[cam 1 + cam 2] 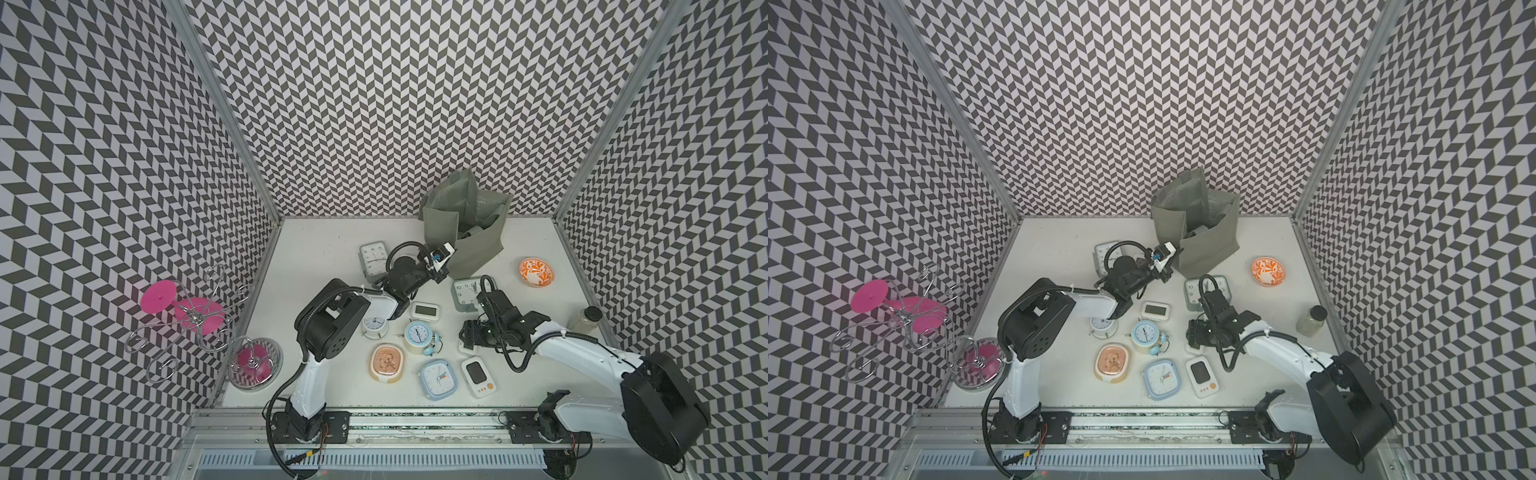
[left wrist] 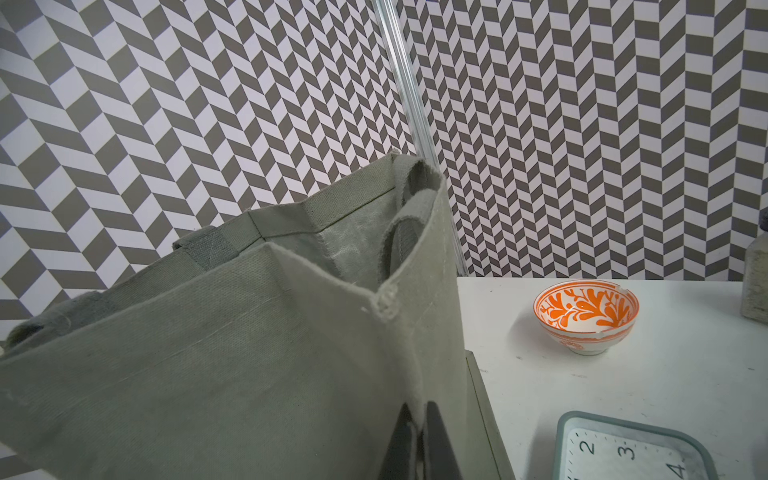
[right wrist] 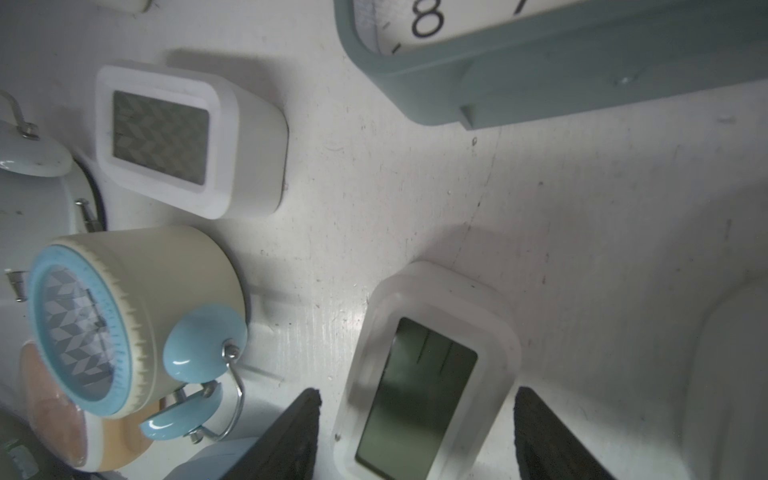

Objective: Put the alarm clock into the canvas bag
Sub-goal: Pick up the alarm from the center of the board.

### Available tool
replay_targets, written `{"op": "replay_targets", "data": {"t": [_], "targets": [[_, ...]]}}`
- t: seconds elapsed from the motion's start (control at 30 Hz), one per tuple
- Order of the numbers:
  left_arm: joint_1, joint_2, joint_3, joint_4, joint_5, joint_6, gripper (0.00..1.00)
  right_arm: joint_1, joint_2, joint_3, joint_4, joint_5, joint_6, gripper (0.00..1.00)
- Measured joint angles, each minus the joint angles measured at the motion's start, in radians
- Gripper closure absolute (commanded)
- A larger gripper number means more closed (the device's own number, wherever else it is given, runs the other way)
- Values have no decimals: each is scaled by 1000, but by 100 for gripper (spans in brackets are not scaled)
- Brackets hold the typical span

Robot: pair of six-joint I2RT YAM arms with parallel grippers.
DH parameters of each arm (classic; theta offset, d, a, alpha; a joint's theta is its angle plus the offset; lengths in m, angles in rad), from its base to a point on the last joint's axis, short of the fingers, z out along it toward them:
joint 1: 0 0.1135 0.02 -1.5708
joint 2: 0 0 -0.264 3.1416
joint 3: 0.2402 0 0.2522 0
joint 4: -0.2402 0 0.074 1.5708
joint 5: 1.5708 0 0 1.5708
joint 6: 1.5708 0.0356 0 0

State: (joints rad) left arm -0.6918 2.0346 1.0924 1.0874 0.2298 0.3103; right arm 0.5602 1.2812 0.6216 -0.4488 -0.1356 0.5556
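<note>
The canvas bag [image 2: 208,353] is pinched at a corner seam by the left gripper [image 2: 419,411]. Well apart from it, the white digital alarm clock [image 3: 424,374] is straddled — untouched — by the spread right gripper [image 3: 417,436], long axis along the jaws.

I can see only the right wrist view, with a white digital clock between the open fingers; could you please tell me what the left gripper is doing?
Observer: The left gripper is shut on a corner seam of the canvas bag.
Operator: Thank you. Is the bag's mouth open?
Observer: Yes. In both top views it stands upright with its mouth open upward.
Operator: Where does it stand from the right gripper?
Observer: Beyond the grey-green square clock, on that clock's far side from that gripper.
</note>
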Motion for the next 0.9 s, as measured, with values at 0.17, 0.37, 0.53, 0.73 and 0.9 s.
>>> {"op": "replay_targets", "data": {"t": [0.17, 0.37, 0.53, 0.73, 0.9], "targets": [[6, 0, 0, 1, 3, -15, 93, 12, 46, 32, 16, -1, -14, 32], [11, 2, 0, 3, 11, -22, 93, 55, 105, 78, 17, 41, -24, 31], [18, 2, 0, 4, 13, -32, 93, 106, 162, 111, 0, 105, -31, 34], [18, 2, 0, 4, 17, -40, 92, 150, 204, 145, -35, 169, -35, 49], [18, 4, 0, 10, 18, -40, 92, 157, 204, 192, -77, 194, -42, 54]]}}
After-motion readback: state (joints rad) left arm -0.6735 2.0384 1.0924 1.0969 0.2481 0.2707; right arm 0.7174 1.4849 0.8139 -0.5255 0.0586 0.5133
